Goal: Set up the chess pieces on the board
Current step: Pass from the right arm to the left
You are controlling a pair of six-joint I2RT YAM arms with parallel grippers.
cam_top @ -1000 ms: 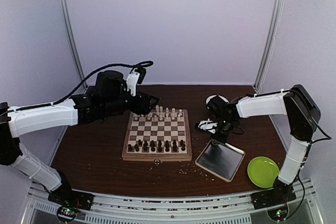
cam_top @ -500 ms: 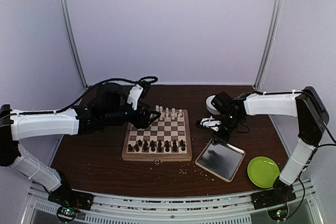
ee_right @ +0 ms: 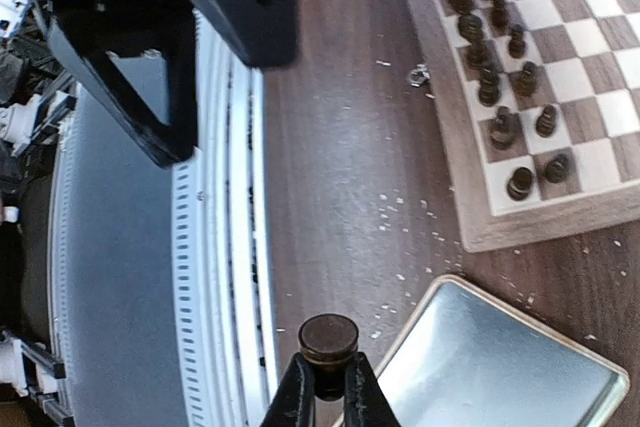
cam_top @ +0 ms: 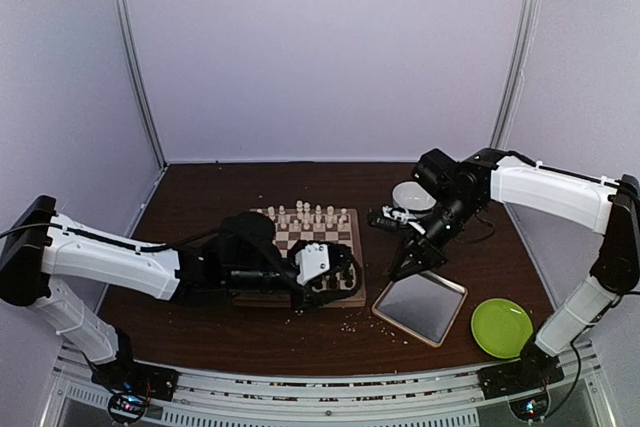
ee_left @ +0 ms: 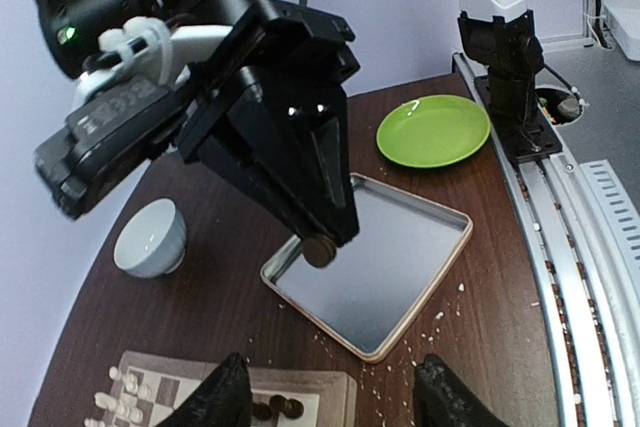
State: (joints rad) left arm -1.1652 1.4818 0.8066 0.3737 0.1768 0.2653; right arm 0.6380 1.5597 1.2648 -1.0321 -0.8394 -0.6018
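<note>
Along the lower edge of the top view, on the tabletop (cam_top: 200, 317), my left arm (cam_top: 110, 262) reaches in from the left and lies across the near side of the board (cam_top: 330, 237). The left gripper (ee_left: 330, 397) sits over the board's near right corner with its fingers apart and nothing between them.

Under it stand the two near ranks of dark pieces (ee_right: 490, 57). The arm covers most of them from above, so I can't tell which square is vacant.

Just right of the board, at centre right of the top view, the right gripper (ee_right: 327, 372) is clamped on one dark piece (ee_right: 328, 337). It hangs over the upper left corner of the tray (cam_top: 425, 307). Its round end faces the wrist camera, so I judge its long axis runs roughly in line with the fingers.

The move turns on this: the board lies to the left of the held piece and close by, and the dark ranks are on the board's near side. My left arm lies right over that spot, so I would want it clear before crossing.

Farther back, the cream pieces (cam_top: 305, 215) line the board's far edge.
</note>
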